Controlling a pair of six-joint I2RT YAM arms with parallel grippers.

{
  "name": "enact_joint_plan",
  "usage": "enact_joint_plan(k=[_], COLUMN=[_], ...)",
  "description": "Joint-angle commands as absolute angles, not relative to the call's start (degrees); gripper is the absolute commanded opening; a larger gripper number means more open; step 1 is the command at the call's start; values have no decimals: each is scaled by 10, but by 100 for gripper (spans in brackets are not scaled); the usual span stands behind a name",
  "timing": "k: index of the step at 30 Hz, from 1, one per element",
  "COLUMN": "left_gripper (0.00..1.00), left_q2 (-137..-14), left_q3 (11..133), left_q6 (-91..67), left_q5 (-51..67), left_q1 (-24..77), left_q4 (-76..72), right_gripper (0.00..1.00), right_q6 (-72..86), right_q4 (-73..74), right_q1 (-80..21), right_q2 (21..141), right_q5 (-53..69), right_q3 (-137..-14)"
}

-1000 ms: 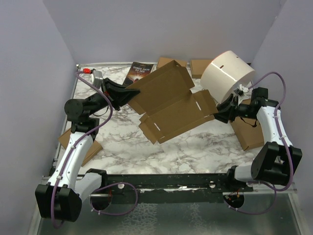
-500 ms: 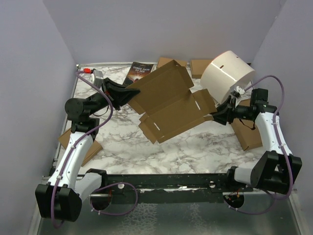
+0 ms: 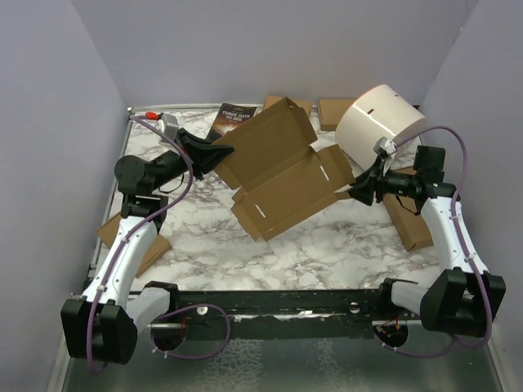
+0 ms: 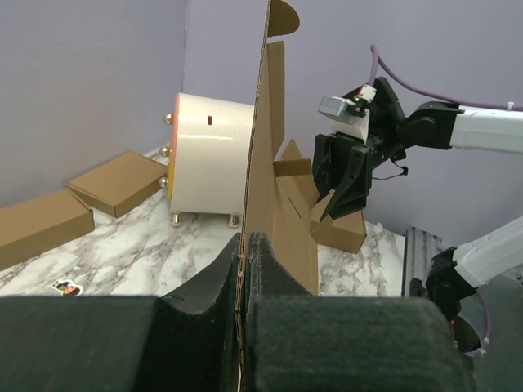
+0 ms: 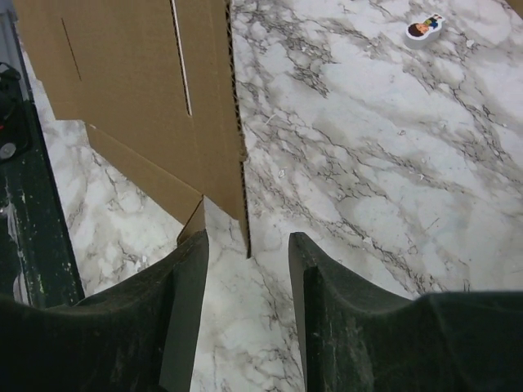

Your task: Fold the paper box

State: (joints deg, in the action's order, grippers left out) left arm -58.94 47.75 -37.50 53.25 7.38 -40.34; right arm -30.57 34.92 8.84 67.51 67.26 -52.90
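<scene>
The paper box [image 3: 282, 171] is an unfolded brown cardboard sheet with flaps, held tilted above the marble table. My left gripper [image 3: 214, 155] is shut on its left edge. In the left wrist view the sheet [image 4: 265, 155] stands on edge, pinched between the fingers [image 4: 243, 249]. My right gripper [image 3: 353, 193] is open at the sheet's right flap. In the right wrist view the flap's lower corner [image 5: 237, 188] ends just in front of the gap of the open gripper [image 5: 249, 249], touching neither finger.
A white drum [image 3: 380, 122] lies on its side at the back right. A dark book [image 3: 231, 118] and small brown boxes [image 3: 337, 109] sit along the back. More boxes lie at the right [image 3: 413, 220] and left [image 3: 135, 241]. A sticker [image 5: 423, 28] lies on the table.
My right gripper has moved left and down to the flap's corner and its jaws have widened. The left arm has lowered a little, tilting the sheet.
</scene>
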Motion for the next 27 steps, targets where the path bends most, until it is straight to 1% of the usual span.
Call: enact_joint_plan(k=[1,5,8,12,16,17,18,20,22,24,27], left_gripper=[0,0,0,0,0,0,0,0,0,0,0], left_q2=[-592,-596,-600,-609,-607,-606,-605,-606,-608,-609,-614], left_q3=[482,483,477,474,479,481,481,483,483,483,480], left_q6=[-344,-348,-373,-409,-403,-402,-402,-406,-419,-434,-461], left_q5=[531,538,544,559,573,577,581,590,597,602,609], left_q1=[65,58,56,55,52,51,50,50,49,49,49], left_q4=[-387,-393,-433,-484,-472,-468,-467,-472,-487,-505,-543], right_gripper=[45,46,47,47,46,44,39,27,18,14,12], right_q6=[-272,-274,-271,-274,-247,-222,-196,-157,-135,-117,-76], right_q4=[318,328,328,330,320,294,270,224,189,159,99], right_q1=[87,87,87,87,114,128,139,155,161,162,161], right_q2=[664,666,678,705,713,713,713,718,721,724,742], right_q5=[658,718,745,750,754,747,732,706,692,686,693], right_q3=[-524,-520,-512,-520,-550,-549,-547,-542,-540,-536,-522])
